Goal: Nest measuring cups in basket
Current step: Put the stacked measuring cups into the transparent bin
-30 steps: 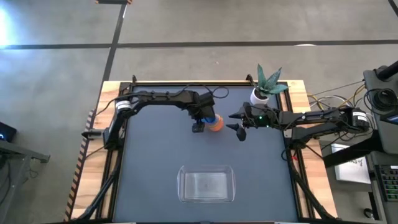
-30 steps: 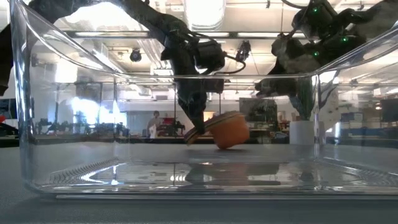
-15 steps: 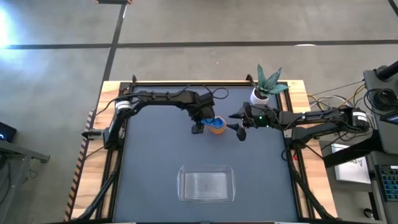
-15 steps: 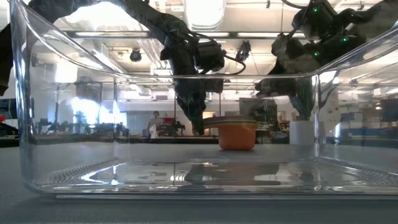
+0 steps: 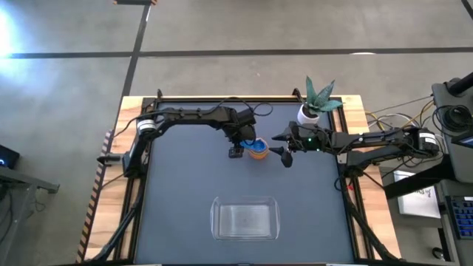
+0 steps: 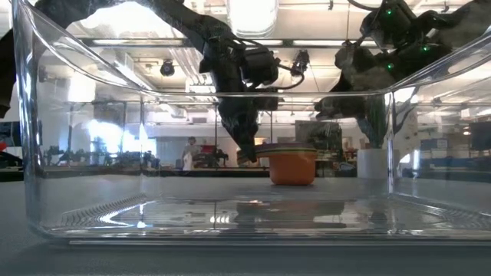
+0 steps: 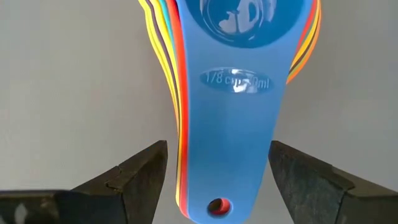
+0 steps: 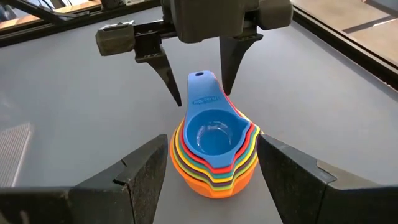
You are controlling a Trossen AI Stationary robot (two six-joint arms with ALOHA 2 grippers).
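The measuring cups [image 5: 257, 151] stand nested in one stack, orange outermost and blue on top, upright on the dark table top at mid-table. Their stacked handles [image 7: 230, 124] point toward my left gripper [image 5: 236, 151]. That gripper is open, pointing down, with a finger on either side of the handles and a narrow gap at each. My right gripper [image 8: 212, 142] is open and hovers just right of the stack [image 8: 214, 152], its fingers spread less wide than the orange cup. The clear basket [image 5: 244, 219] rests flat near the table's near edge.
A white pot with a green plant [image 5: 309, 112] stands near the far edge, behind my right arm. The low view looks through the basket's clear wall [image 6: 23, 153]. Bare table top lies between the cups and the basket.
The cup stack was tilted with its handles dipped at my left gripper and its base edge on the table. It has tipped back and now stands upright on its base. My left gripper has stayed at the handles.
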